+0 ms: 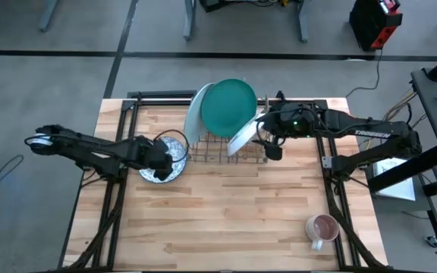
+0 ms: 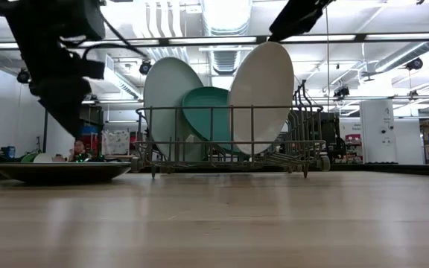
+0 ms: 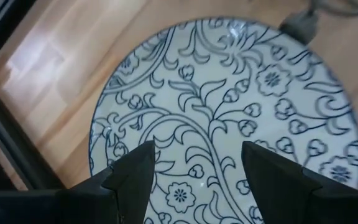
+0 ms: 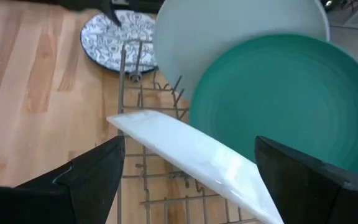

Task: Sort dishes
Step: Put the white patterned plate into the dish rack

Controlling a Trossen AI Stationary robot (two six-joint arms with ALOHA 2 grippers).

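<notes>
The metal wire dish rack [image 1: 226, 148] stands on the light wooden slatted table [image 1: 226, 220] and serves as the reference point. Three plates stand on edge in the rack, each with its long axis near vertical in the low view. The large pale mint round plate [image 2: 168, 97] occupies the rack's left end and leans toward the table's far edge. The large dark teal-green round plate [image 1: 227, 105] rests just beside it, overlapping its face, also tilted toward the far edge. The large white round plate [image 2: 262, 93] stands at the rack's right end, tilted so that its top edge leans away from the teal-green plate. The right gripper [image 4: 188, 165] is at that right end, jaws spread wide on either side of the white plate's rim, not closed on it. The white lettering "TROSSEN" is legible on the right arm. The smaller blue-and-white floral-patterned round dish [image 3: 229, 118] lies flat on the table just left of the rack. The left gripper [image 3: 194, 165] hovers directly above this dish, fingers parted and holding nothing. A pinkish-lined white mug [image 1: 322, 228] stands well apart from the rack, toward the table's near right corner.
</notes>
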